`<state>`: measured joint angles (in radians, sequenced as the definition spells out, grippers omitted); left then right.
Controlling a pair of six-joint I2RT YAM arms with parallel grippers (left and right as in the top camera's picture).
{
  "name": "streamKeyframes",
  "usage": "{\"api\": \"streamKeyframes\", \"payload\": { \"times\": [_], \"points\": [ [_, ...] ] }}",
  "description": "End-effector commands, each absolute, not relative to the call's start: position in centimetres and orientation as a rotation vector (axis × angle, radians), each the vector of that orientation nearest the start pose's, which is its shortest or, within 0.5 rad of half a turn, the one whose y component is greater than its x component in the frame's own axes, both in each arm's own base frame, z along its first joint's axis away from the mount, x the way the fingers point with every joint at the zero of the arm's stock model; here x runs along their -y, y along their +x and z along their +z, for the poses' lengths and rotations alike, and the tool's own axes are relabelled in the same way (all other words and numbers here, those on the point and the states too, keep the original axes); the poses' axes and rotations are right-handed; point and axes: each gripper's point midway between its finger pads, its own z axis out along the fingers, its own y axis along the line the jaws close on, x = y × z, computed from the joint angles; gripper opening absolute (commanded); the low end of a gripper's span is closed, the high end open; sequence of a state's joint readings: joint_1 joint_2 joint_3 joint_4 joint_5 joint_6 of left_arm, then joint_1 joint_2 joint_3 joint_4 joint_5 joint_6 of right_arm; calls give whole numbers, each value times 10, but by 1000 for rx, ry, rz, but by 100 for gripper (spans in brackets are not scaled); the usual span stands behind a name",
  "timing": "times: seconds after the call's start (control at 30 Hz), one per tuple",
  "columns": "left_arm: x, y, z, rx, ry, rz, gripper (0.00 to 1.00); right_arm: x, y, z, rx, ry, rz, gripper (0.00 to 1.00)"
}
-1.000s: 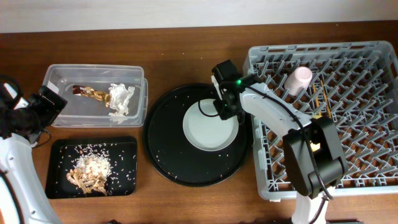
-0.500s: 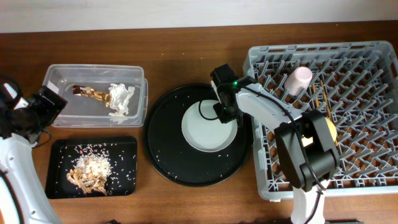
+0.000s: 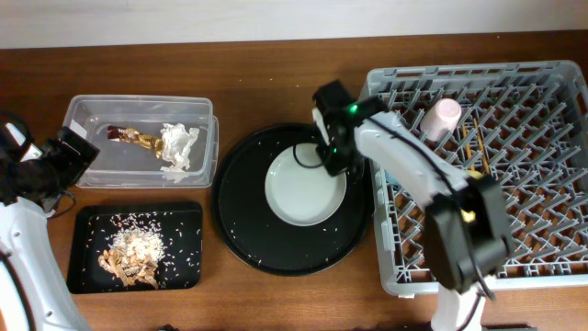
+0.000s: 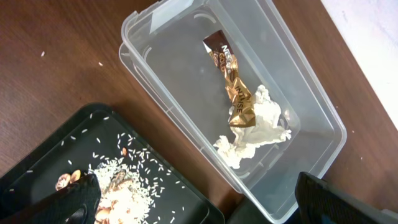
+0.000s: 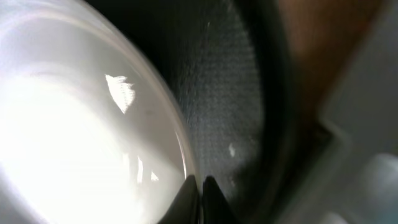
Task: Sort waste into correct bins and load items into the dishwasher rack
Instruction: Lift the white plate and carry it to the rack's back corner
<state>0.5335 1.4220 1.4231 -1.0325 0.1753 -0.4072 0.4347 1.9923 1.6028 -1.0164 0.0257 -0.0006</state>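
The round white plate point(image 3: 306, 188) lies on the large round black tray point(image 3: 248, 230). My right gripper point(image 3: 333, 158) is at the plate's upper right rim. In the right wrist view its fingertips point(image 5: 199, 186) are pinched together on the edge of the plate point(image 5: 74, 137). My left gripper point(image 3: 69, 156) is open and empty at the far left, its fingers point(image 4: 205, 211) above the tub and the black tray. The pale pink cup point(image 3: 441, 118) and the chopsticks point(image 3: 478, 138) are in the grey rack point(image 3: 551, 81). The blue cup and yellow bowl are partly visible behind my right arm.
The clear tub point(image 3: 138, 110) holds the gold wrapper point(image 3: 138, 138) and the white napkin point(image 3: 179, 145), which also show in the left wrist view point(image 4: 233, 81) point(image 4: 258, 127). The small black tray point(image 3: 184, 216) holds rice and tan scraps point(image 3: 133, 253). Rice grains dot the round tray.
My right gripper has shifted slightly up and left at the plate's rim, and the plate has slid a little to the left. The left arm has not moved.
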Motion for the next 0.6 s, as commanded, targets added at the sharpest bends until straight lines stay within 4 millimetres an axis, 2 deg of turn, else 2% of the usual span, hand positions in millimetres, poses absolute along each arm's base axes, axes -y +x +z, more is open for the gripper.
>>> {"api": "streamKeyframes", "payload": {
  "times": [0.0,0.07,0.13,0.17,0.2,0.23,0.27,0.3,0.33,0.4,0.47,0.57],
  "points": [
    [-154,315,231,-2326,-1096,-170,99,-158,394,197,-2661,-554,-9,4],
    [-154,315,231,-2326,-1096,-170,99,-105,396,255,-2544,-398,-222,4],
    [-154,315,231,-2326,-1096,-170,99,-44,393,299,-2431,-203,-437,4],
    [-154,315,231,-2326,-1096,-170,99,-15,391,317,-2382,-115,-543,4],
    [-154,315,231,-2326,-1096,-170,99,24,385,336,-2335,-52,-682,4],
    [-154,315,231,-2326,-1096,-170,99,48,380,346,-2316,-29,-780,4],
    [-154,315,231,-2326,-1096,-170,99,66,377,351,-2309,-8,-846,4],
    [-154,315,231,-2326,-1096,-170,99,95,373,356,-2309,24,-932,4],
    [-154,315,231,-2326,-1096,-170,99,116,371,357,-2320,30,-985,4],
    [-154,315,231,-2326,-1096,-170,99,150,368,355,-2349,32,-1073,4],
    [-154,315,231,-2326,-1096,-170,99,178,369,353,-2349,92,-1118,4],
    [-154,315,231,-2326,-1096,-170,99,200,378,338,-2370,144,-1142,4]
  ]
}}
